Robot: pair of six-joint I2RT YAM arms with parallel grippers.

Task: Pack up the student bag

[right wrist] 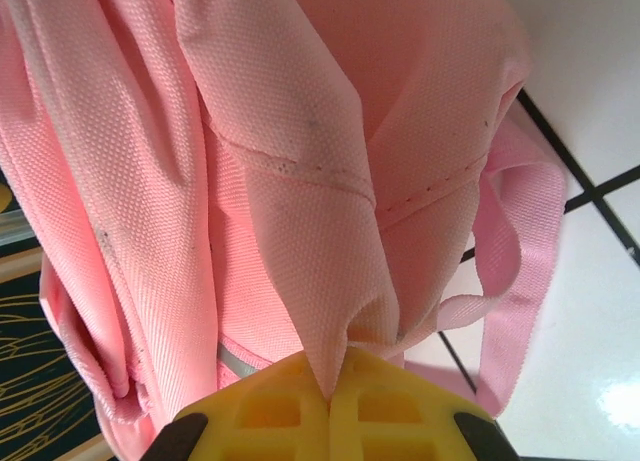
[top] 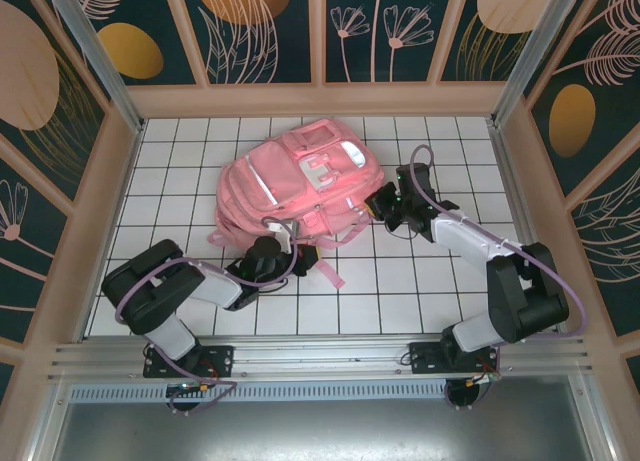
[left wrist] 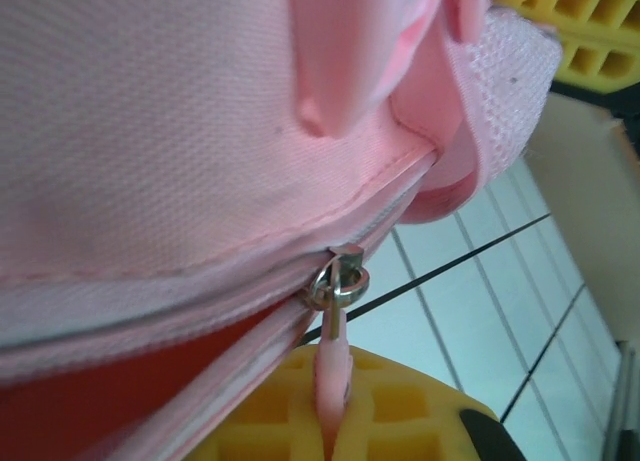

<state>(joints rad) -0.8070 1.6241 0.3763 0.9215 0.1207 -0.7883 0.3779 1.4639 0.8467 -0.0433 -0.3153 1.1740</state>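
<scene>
The pink student bag lies in the middle of the white tiled table, with reflective strips and a white buckle on top. My left gripper is at the bag's near edge, shut on the pink zipper pull tab. The tab hangs from a metal slider on the zipper, which gapes to a red inside. At the bag's right side my right gripper is shut on a pinched fold of the bag's fabric. A pink strap loops beside that fold.
A pink strap trails from the bag toward the near edge. Wooden walls with dark floral panels enclose the table on three sides. Bare tiles lie left and right of the bag.
</scene>
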